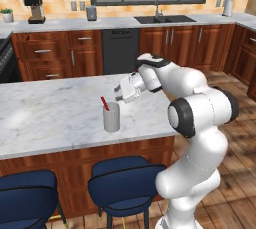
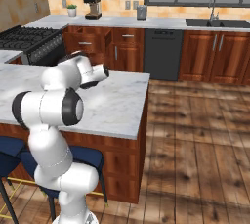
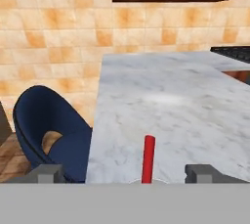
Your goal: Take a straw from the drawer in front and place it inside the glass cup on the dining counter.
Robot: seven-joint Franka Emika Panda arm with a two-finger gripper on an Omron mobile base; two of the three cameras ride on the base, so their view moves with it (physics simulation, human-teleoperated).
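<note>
A thin red straw stands in the grey glass cup on the white-grey veined marble worktop, whose panelled base is reddish-brown wood. The padded stools are deep navy blue. The backsplash tiles are mottled orange. The plank floor is brown.

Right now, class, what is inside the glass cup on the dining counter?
The glass cup holds the straw, its red top leaning out over the rim. Its lower part is hidden behind the grey glass.

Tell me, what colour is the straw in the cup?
Red. The straw shows best in the hand view, poking up out of the glass cup.
</note>
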